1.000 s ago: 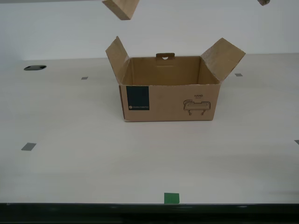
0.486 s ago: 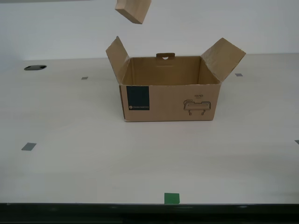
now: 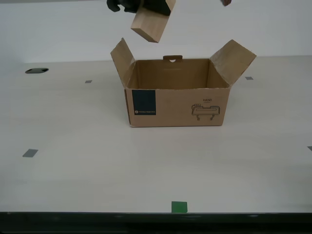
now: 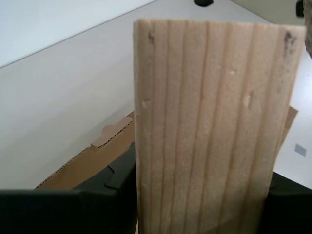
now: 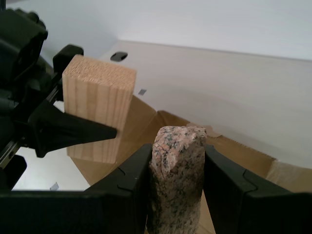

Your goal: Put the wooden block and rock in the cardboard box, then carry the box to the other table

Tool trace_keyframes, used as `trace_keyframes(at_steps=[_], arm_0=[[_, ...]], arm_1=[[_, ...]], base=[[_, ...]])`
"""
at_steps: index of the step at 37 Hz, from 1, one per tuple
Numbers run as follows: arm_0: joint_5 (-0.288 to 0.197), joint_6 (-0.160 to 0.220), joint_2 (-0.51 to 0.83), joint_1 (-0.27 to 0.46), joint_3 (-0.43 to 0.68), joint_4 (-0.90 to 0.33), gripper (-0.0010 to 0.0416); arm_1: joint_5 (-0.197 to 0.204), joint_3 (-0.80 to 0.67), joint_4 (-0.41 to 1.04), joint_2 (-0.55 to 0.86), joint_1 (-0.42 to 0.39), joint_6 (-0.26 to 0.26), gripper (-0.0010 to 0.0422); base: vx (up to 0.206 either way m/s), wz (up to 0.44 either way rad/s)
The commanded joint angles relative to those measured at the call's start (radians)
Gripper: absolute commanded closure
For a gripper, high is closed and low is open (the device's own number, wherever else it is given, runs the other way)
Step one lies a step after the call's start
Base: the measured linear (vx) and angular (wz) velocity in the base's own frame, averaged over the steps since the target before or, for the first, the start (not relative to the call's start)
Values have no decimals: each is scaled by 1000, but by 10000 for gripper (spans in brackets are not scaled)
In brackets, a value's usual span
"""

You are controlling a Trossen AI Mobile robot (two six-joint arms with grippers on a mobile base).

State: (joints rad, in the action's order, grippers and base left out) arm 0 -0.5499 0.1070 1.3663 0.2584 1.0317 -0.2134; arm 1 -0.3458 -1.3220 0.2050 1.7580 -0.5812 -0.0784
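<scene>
The open cardboard box (image 3: 178, 105) stands mid-table with a teal label on its front and both side flaps raised. Above the flap on the exterior view's left hangs the pale wooden block (image 3: 152, 25), tilted, with my second gripper (image 3: 141, 5) shut on it at the frame's top edge. In the second wrist view the block (image 4: 209, 126) fills the space between the jaws, with the box's rim (image 4: 87, 165) below. My first gripper (image 5: 178, 195) is shut on the pink-grey rock (image 5: 176, 146) above the box's inside (image 5: 234, 146). A speck of the rock (image 3: 226, 2) shows at the exterior view's top.
The white table (image 3: 73, 170) carries a dark round hole (image 3: 36, 70) at the exterior view's far left, grey tape marks (image 3: 29, 153) and a green tape square (image 3: 179, 206) near the front edge. A pale wall rises behind the box.
The wooden block has come down and toward the exterior view's right, closer to the box's opening, and the gripper holding it now shows. The rock has shifted toward the box's middle.
</scene>
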Motion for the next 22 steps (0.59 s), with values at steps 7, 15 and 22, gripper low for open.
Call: trace_keyframes(at_steps=[7,15,22], arm_0=[[-5,-24,118,10,1,28,406],[-5,-40,226,18,1,68,406],[-6,-40,297,37,2,111,406]], arm_1=[[-86,-2,-17,127,-5,-7,413],[-80,-3,-50,168,-10,0,413],[-66,-4,-51,167,-10,0,412]], base=[[0,0],[0,0],[0,0]])
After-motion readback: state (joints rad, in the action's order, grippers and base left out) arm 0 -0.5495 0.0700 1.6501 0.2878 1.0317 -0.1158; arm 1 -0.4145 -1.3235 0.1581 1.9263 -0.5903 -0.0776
